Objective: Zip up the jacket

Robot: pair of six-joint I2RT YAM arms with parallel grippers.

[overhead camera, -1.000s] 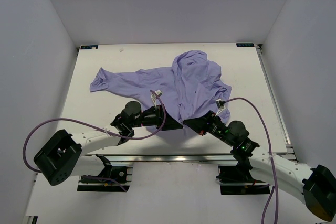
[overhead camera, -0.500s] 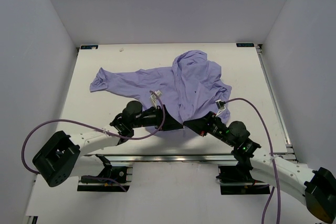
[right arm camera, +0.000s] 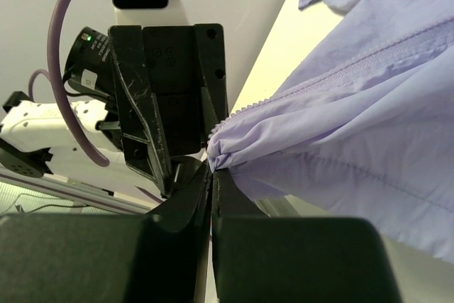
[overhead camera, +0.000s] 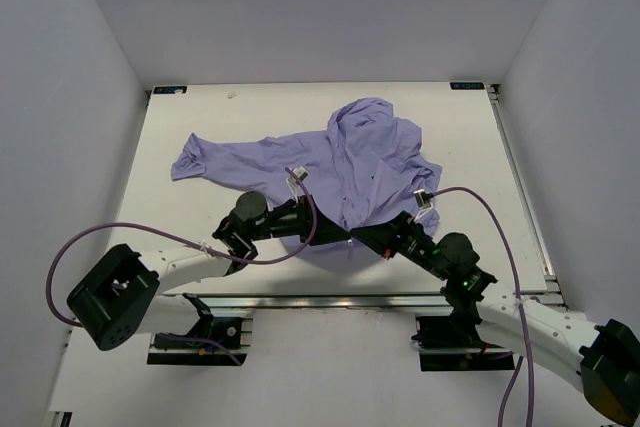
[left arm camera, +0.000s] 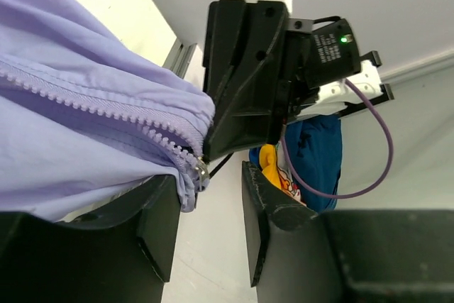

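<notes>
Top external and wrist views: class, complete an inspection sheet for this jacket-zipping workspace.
Surface: white table.
Job's things: lavender jacket spread out and wrinkled, one sleeve reaching left; zipper slider down at the hem.
Clutter: blue and yellow thing behind the right arm, unclear what.
Jaws: left jaws apart, the slider at their mouth; right jaws shut on the jacket's hem.
Cables: purple cable looped along each arm.
Surroundings: plain white walls on three sides.

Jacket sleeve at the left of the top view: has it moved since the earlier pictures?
No. The sleeve lies just as close to the table's left edge as in both earlier pictures.
</notes>
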